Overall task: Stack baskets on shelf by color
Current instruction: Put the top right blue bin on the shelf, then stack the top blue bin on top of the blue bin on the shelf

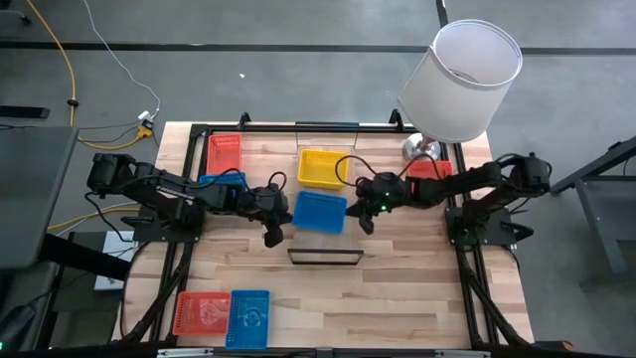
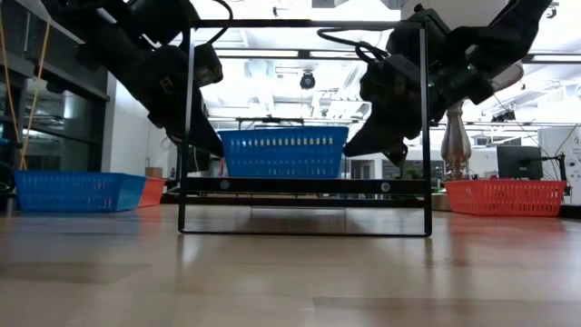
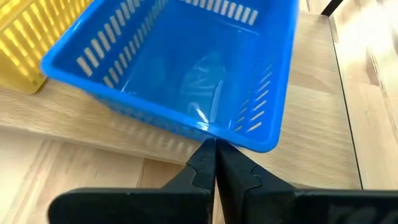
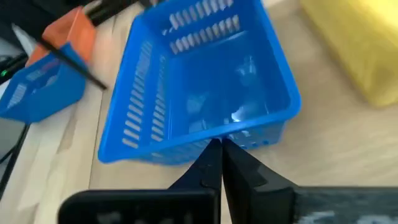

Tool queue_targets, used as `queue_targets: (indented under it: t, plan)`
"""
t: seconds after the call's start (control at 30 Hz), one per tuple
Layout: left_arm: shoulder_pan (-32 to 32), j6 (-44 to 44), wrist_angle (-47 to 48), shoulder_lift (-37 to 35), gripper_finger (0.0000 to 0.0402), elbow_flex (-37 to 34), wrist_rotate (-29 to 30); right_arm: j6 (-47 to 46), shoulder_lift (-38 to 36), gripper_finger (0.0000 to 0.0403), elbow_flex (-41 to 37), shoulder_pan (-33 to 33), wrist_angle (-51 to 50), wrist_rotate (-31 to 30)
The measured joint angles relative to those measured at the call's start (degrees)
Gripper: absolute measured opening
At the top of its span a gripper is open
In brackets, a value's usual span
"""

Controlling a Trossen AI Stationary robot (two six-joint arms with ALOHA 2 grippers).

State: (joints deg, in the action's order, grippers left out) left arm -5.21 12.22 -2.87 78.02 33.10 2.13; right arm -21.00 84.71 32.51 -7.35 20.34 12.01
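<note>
High view: blue basket (image 1: 320,211) is seen on the shelf (image 1: 397,288) between both closed, empty end effectors, left end effector (image 1: 272,235) and right end effector (image 1: 364,221) about equally near its short ends; the shelf's dark bar lies nearer the front.

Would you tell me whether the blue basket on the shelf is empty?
Empty: both wrist views show the blue basket's bare floor, only glare.

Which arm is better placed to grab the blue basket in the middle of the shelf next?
Close call, but probably left. Both shut pincers flank the blue basket on the shelf. The left pincer points squarely at its rim. The right pincer meets the rim too.
</note>
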Motion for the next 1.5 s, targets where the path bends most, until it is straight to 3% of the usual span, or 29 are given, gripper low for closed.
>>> queue_targets:
  t: [0.47,0.63,0.83,1.0,1.23,1.5]
  plan:
    - [0.01,-1.74,-0.2,-0.01,0.0,0.0,1.38,0.54,0.0,0.0,0.03,-1.29,1.11,-4.42]
    - [-0.67,-0.6,8.87,-4.36,0.0,-0.04,2.3,4.11,-2.37,0.0,0.09,-1.29,-3.78,-5.13]
    - [0.19,5.15,19.06,-15.46,0.0,-0.14,16.54,6.56,-8.96,0.0,0.09,-1.29,-10.3,-7.96]
    - [1.91,9.83,19.87,-22.79,0.0,-3.29,25.94,7.12,-12.39,0.0,0.09,-1.25,-12.88,-10.36]
    - [-0.14,16.41,19.96,-24.61,0.0011,-9.57,31.39,6.71,-12.39,0.0,0.09,-1.25,-14.27,-10.36]
    - [-5.05,22.05,21.43,-24.59,0.0096,-10.21,32.61,6.52,-12.39,0.0,0.09,-1.25,-14.23,-10.38]
